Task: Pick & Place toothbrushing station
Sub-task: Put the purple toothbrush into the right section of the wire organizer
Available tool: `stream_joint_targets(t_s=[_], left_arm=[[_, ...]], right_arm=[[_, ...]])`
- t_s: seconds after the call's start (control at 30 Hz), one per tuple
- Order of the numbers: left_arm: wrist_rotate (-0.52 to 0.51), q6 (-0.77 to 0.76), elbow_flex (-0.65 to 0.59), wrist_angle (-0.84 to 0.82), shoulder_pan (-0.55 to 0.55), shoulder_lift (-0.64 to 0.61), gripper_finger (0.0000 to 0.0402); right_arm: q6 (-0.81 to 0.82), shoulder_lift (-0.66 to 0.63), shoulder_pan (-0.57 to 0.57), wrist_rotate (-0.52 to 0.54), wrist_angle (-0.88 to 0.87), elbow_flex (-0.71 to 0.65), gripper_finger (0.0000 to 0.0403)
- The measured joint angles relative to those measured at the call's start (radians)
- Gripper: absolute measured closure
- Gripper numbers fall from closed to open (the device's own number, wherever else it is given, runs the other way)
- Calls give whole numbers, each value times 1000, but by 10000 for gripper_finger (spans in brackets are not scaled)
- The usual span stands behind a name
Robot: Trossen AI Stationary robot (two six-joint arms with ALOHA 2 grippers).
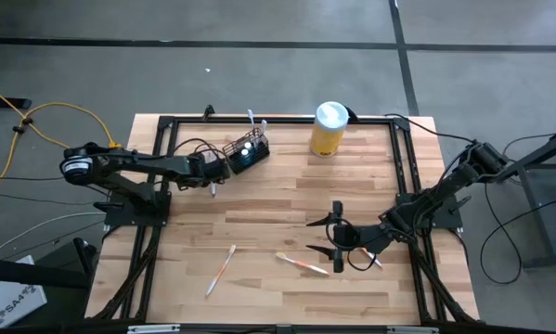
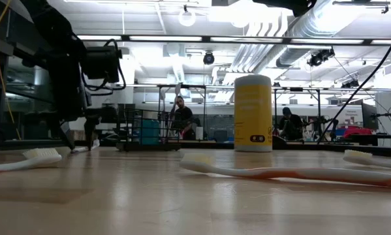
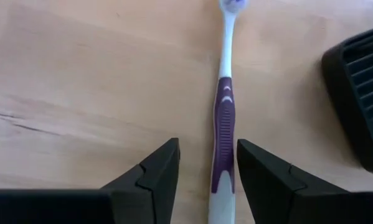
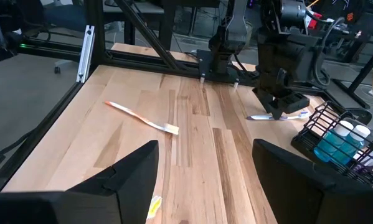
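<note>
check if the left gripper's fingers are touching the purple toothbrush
Apart. The left wrist view shows the purple toothbrush lying between the left gripper's open fingers, with bare wood visible on both sides of its handle.

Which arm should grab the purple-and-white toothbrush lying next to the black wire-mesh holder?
Left. The left gripper is open and already straddles the purple-and-white toothbrush, right beside the black wire-mesh holder. The right gripper, also open, sits across the table near the orange toothbrush.

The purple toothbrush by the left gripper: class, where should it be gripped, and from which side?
Grip the purple toothbrush across its thick ridged handle, coming straight down from above: it lies flat on the table, and the open left gripper already straddles that handle.
</note>
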Motion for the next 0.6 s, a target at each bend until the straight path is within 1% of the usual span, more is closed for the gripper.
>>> stream_joint_targets(t_s=[0.17,0.4,0.6], left_arm=[[-29,-18,1,26,1,48,244],[-92,-19,-1,56,4,56,249],[-44,-16,-1,46,8,56,264]], right_arm=[[0,0,0,0,0,0,151],[0,0,0,0,0,0,151],[0,0,0,0,0,0,151]])
